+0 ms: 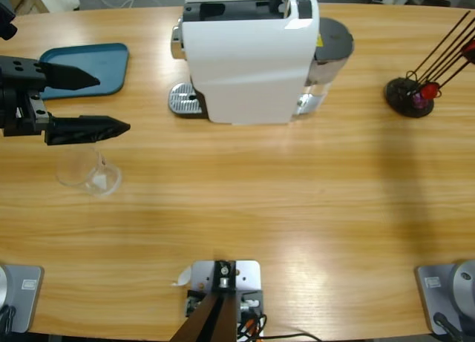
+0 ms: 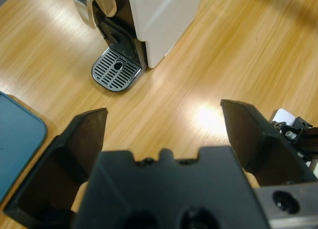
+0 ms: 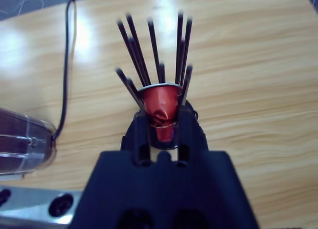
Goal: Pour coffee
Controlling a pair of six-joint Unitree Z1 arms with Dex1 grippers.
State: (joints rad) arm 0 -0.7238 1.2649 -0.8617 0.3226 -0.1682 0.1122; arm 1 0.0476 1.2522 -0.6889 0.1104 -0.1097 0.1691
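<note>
Just below the wide-open left gripper (image 1: 104,102) sits the empty glass (image 1: 87,171), no coffee visible; right gripper (image 3: 160,120) clamps a red capsule (image 3: 160,106)—lower squarely before closing.

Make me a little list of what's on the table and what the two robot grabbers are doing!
machine: white coffee machine, drip tray bare
glass: clear glass on the table, below the left gripper
tray: blue tray, far left
left gripper: jaws wide apart, holding nothing
right gripper: right gripper with jaws closed on a red capsule
holder: black wire holder, far right
coffee: none visible
</note>
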